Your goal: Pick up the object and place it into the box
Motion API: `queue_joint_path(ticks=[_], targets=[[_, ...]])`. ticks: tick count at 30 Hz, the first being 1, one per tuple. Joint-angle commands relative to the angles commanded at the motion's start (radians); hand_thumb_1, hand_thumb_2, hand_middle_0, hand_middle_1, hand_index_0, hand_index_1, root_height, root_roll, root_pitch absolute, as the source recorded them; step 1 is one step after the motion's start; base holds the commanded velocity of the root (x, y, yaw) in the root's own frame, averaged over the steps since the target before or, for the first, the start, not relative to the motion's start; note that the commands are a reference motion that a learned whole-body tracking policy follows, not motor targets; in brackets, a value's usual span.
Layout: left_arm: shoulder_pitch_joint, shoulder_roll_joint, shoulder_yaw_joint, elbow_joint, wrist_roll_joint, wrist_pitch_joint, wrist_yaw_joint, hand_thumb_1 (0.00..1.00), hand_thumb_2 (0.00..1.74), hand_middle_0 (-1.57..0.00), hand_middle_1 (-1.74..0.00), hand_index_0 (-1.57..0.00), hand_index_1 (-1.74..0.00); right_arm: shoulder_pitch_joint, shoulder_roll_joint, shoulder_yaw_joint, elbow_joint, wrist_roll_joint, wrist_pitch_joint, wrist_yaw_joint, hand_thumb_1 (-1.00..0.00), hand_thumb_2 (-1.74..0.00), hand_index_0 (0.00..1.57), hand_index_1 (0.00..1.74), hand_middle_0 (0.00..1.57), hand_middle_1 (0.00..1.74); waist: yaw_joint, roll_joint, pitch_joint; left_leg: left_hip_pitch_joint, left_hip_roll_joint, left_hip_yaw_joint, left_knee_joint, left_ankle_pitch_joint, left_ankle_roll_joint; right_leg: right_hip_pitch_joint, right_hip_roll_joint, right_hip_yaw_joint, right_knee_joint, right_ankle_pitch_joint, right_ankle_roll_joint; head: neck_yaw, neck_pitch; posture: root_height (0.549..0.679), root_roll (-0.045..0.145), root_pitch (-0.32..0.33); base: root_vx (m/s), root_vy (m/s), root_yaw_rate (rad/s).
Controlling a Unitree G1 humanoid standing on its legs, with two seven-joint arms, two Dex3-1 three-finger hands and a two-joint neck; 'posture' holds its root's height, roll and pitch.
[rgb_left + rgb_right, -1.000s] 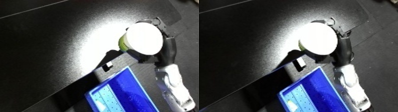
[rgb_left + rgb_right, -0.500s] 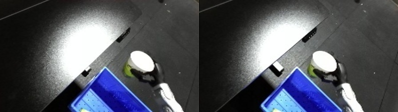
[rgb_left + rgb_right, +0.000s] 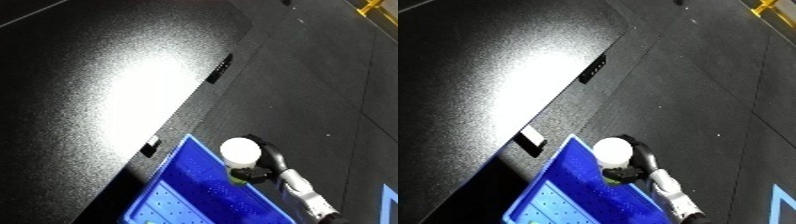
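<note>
My right hand [image 3: 263, 165], black fingers curled around a round white-topped object with a yellow-green underside [image 3: 240, 152], holds it above the near rim of the blue plastic bin [image 3: 195, 200] just below, so I judge an early release could drop it outside.

One bin [image 3: 191, 187], apparently two objects [image 3: 240, 152], one hand [image 3: 266, 165]
</note>
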Motion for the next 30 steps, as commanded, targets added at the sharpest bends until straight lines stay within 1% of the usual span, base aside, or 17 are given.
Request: queue_joint_path(ticks=[4,7,12,15,19,21,23,24,25,27,28,30], targets=[[-0.008,0.000,-0.013,0.000,0.003,0.004,0.000,0.00,0.00,0.00,0.00,0.00,0.00,-0.017,-0.005,0.032,0.051,-0.077,-0.003,-0.018,0.00,0.00,0.00,0.00,0.00,0.00,0.008,0.006,-0.004,0.000,-0.001,-0.004,-0.008,0.008,-0.0033,0.002,-0.0030,-0.003,-0.008,0.003,0.0008,0.002,-0.004,0.636,0.059,0.028,-0.018,-0.024,0.054],[-0.014,0.000,-0.021,-0.002,0.004,0.009,0.001,0.00,0.00,0.00,0.00,0.00,0.00,-0.024,-0.008,0.046,0.086,-0.100,-0.006,-0.020,0.00,0.00,0.00,0.00,0.00,0.00,0.014,0.008,-0.007,-0.004,-0.003,-0.008,-0.005,0.010,-0.0041,0.001,-0.0047,-0.007,-0.005,0.002,0.0003,0.007,-0.015,0.636,0.060,0.029,-0.027,-0.029,0.056],[-0.021,0.003,-0.029,-0.001,0.006,0.015,-0.004,0.00,0.00,0.00,0.00,0.00,0.00,-0.029,-0.007,0.058,0.122,-0.112,-0.005,-0.010,0.00,0.00,0.00,0.00,0.00,0.00,0.022,0.011,-0.012,-0.008,-0.003,-0.016,0.003,0.013,-0.0064,0.004,-0.0088,-0.013,0.005,-0.002,-0.0016,-0.006,-0.052,0.636,0.062,0.025,-0.012,-0.028,0.052],[-0.022,0.002,-0.032,-0.001,0.007,0.019,-0.008,0.00,0.00,0.00,0.00,0.00,0.00,-0.029,0.003,0.067,0.140,-0.123,-0.002,-0.005,0.00,0.00,0.00,0.00,0.00,0.00,0.028,0.013,-0.018,-0.005,-0.003,-0.020,-0.004,0.024,-0.0113,0.010,-0.0142,-0.015,0.001,-0.001,-0.0011,-0.024,-0.075,0.637,0.063,0.023,-0.009,-0.026,0.058],[-0.021,-0.003,-0.040,0.000,0.006,0.019,-0.012,0.00,0.00,0.00,0.00,0.00,0.00,-0.039,0.010,0.082,0.163,-0.145,0.000,0.012,0.00,0.00,0.00,0.00,0.00,0.00,0.041,0.019,-0.027,0.012,-0.004,-0.026,-0.034,0.045,-0.0206,0.029,-0.0236,-0.019,-0.018,0.001,0.0008,-0.045,-0.091,0.639,0.065,0.019,-0.003,-0.019,0.094],[-0.021,-0.004,-0.044,0.000,0.005,0.021,-0.014,0.00,0.00,0.00,0.00,0.00,0.00,-0.047,0.012,0.092,0.167,-0.154,0.002,0.036,0.00,0.00,0.00,0.00,0.00,0.00,0.048,0.022,-0.031,0.019,-0.004,-0.029,-0.046,0.053,-0.0252,0.037,-0.0293,-0.022,-0.023,0.000,0.0008,-0.065,-0.105,0.640,0.066,0.016,-0.006,-0.009,0.122],[-0.019,-0.005,-0.045,-0.001,0.009,0.026,-0.016,0.00,0.00,0.00,0.00,0.00,0.00,-0.055,0.016,0.107,0.160,-0.156,0.016,0.077,0.00,0.00,0.00,0.00,0.00,0.00,0.057,0.023,-0.035,0.023,-0.005,-0.033,-0.054,0.060,-0.0300,0.045,-0.0363,-0.027,-0.026,-0.002,-0.0003,-0.088,-0.124,0.641,0.069,0.013,-0.012,-0.009,0.135],[-0.019,-0.005,-0.045,-0.001,0.009,0.026,-0.016,0.00,0.00,0.00,0.00,0.00,0.00,-0.055,0.016,0.107,0.160,-0.156,0.016,0.077,0.00,0.00,0.00,0.00,0.00,0.00,0.057,0.023,-0.035,0.023,-0.005,-0.033,-0.054,0.060,-0.0300,0.045,-0.0363,-0.027,-0.026,-0.002,-0.0003,-0.088,-0.124,0.641,0.069,0.013,-0.012,-0.010,0.134],[-0.017,-0.005,-0.047,0.000,0.021,0.034,-0.020,0.00,0.00,0.00,0.00,0.00,0.00,-0.066,0.024,0.128,0.149,-0.160,0.053,0.145,0.00,0.00,0.00,0.00,0.00,0.00,0.070,0.023,-0.040,0.024,-0.005,-0.039,-0.058,0.066,-0.0352,0.052,-0.0442,-0.034,-0.026,-0.007,-0.0022,-0.114,-0.150,0.641,0.071,0.009,-0.015,-0.031,0.167],[-0.020,-0.004,-0.050,0.003,0.043,0.046,-0.023,0.00,0.00,0.00,0.00,0.00,0.00,-0.083,0.034,0.160,0.151,-0.180,0.096,0.213,0.00,0.00,0.00,0.00,0.00,0.00,0.087,0.021,-0.045,0.024,-0.005,-0.046,-0.059,0.069,-0.0389,0.058,-0.0533,-0.041,-0.024,-0.011,-0.0042,-0.149,-0.178,0.641,0.074,0.005,-0.016,-0.050,0.189],[-0.024,-0.004,-0.054,0.005,0.055,0.052,-0.023,0.00,0.00,0.00,0.00,0.00,0.00,-0.095,0.039,0.179,0.157,-0.195,0.112,0.237,0.00,0.00,0.00,0.00,0.00,0.00,0.096,0.019,-0.047,0.024,-0.006,-0.051,-0.058,0.070,-0.0401,0.061,-0.0582,-0.045,-0.022,-0.013,-0.0053,-0.162,-0.186,0.641,0.075,0.002,-0.016,-0.065,0.226],[-0.035,-0.002,-0.062,0.009,0.077,0.061,-0.024,0.00,0.00,0.00,0.00,0.00,0.00,-0.124,0.046,0.219,0.180,-0.227,0.134,0.263,0.00,0.00,0.00,0.00,0.00,0.00,0.117,0.015,-0.052,0.024,-0.006,-0.060,-0.057,0.070,-0.0408,0.067,-0.0681,-0.053,-0.019,-0.016,-0.0069,-0.205,-0.204,0.641,0.077,-0.005,-0.014,-0.074,0.239]])
